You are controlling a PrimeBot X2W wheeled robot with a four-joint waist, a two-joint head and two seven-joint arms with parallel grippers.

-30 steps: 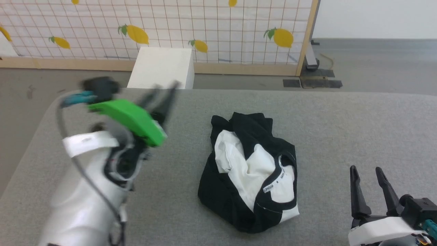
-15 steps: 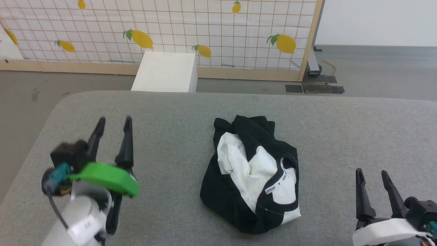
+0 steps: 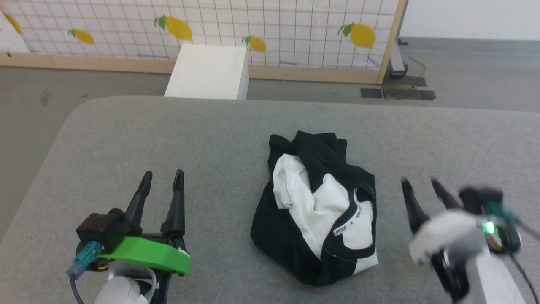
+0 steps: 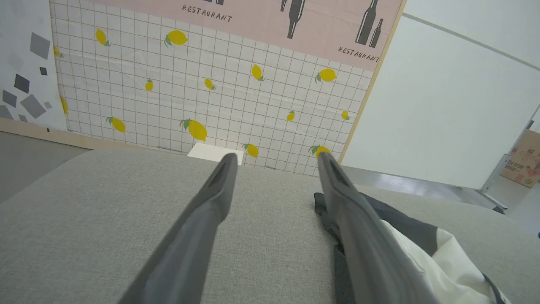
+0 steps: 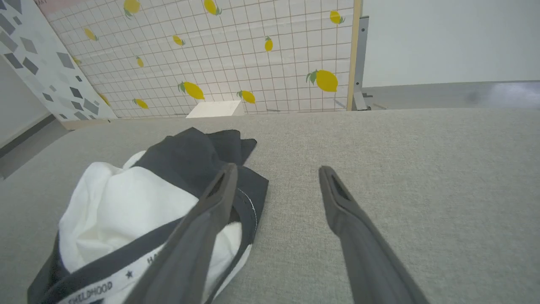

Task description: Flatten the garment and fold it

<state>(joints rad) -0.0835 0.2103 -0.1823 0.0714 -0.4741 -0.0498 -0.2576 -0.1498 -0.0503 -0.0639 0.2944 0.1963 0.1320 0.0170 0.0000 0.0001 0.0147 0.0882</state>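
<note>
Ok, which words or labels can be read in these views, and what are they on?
"RESTAURANT": printed twice on the pink poster, left wrist view.
"...HILDHOOD", a star, then "HA...": on the white band of the garment, right wrist view; its start and the rest are hidden.
Cardboard box: red print, too small to read.

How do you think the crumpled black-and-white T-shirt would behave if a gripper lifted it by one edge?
The T-shirt lies bunched in soft folds, so it would probably droop and unfurl, not hold shape. Pushed across the grey surface, it likely bunches rather than slides.
</note>
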